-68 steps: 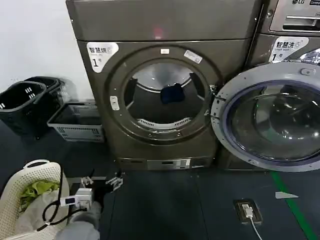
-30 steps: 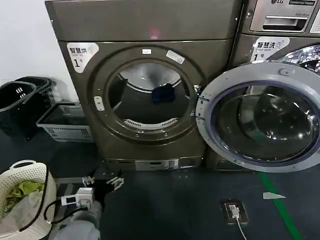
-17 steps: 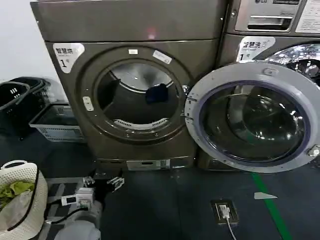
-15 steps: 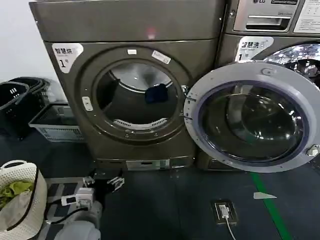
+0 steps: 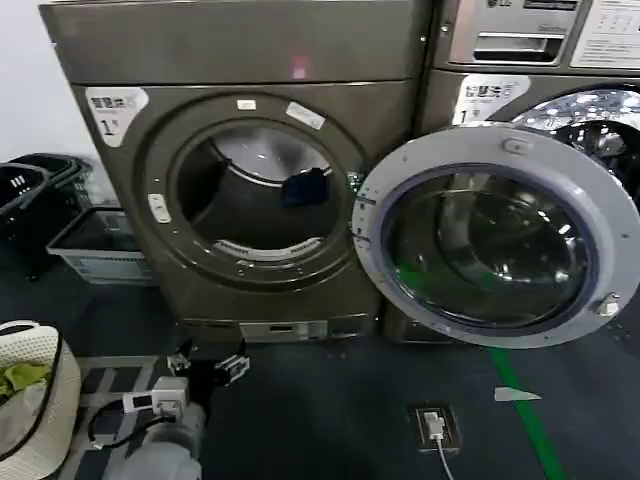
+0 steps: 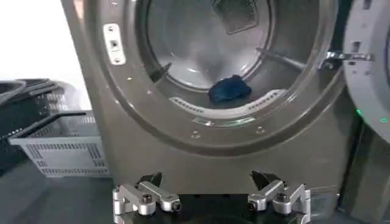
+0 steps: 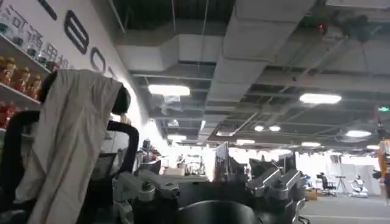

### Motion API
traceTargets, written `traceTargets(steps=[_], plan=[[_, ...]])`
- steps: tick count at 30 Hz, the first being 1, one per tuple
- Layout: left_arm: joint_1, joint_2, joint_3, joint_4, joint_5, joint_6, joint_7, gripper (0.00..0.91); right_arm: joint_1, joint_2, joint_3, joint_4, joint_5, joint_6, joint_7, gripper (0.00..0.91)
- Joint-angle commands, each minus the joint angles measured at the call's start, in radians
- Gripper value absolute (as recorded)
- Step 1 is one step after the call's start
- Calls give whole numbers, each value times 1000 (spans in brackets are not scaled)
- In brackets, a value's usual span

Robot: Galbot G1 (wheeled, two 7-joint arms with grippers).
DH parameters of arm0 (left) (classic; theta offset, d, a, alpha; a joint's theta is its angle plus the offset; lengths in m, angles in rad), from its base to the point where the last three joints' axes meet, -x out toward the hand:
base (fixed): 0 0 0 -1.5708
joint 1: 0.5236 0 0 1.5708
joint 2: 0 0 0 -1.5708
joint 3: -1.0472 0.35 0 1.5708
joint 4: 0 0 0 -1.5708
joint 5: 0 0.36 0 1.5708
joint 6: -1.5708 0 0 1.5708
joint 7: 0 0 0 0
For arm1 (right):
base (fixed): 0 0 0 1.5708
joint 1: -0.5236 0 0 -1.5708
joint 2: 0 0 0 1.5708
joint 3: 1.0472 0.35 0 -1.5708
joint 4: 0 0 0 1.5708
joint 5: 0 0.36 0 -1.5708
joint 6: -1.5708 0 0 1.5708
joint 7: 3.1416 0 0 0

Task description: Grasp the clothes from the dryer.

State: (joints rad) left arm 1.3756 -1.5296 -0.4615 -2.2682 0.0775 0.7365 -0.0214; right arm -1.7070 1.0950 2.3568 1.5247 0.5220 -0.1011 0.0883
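Navy-blue clothes [image 5: 304, 186] lie loose at the back of the dryer [image 5: 240, 180] drum, door [image 5: 490, 235] swung open. My left gripper [image 5: 208, 366] is low before the machine, fingers spread, empty. Right gripper [image 7: 213, 185] also spread, parked facing away. Reach and grasp remain.

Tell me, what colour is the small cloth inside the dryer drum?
The clothes are dark navy blue, clearest in the left wrist view.

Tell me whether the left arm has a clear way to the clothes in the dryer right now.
Probably yes. The left gripper is open, low in front of the dryer, whose door is swung aside. Nothing stands between it and the clothes in the drum, though it is not yet inside the mouth.
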Motion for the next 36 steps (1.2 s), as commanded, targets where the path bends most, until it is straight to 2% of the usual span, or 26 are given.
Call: traceTargets(steps=[1, 21, 36], plan=[[1, 0, 2, 0, 3, 49, 3, 907, 2, -1, 4, 1, 26, 2, 14, 907], [0, 1, 6, -9, 4, 49, 1, 907, -1, -6, 14, -3, 72, 13, 17, 907], [-1, 5, 6, -14, 4, 49, 1, 907, -2, -8, 12, -4, 72, 7, 19, 907]])
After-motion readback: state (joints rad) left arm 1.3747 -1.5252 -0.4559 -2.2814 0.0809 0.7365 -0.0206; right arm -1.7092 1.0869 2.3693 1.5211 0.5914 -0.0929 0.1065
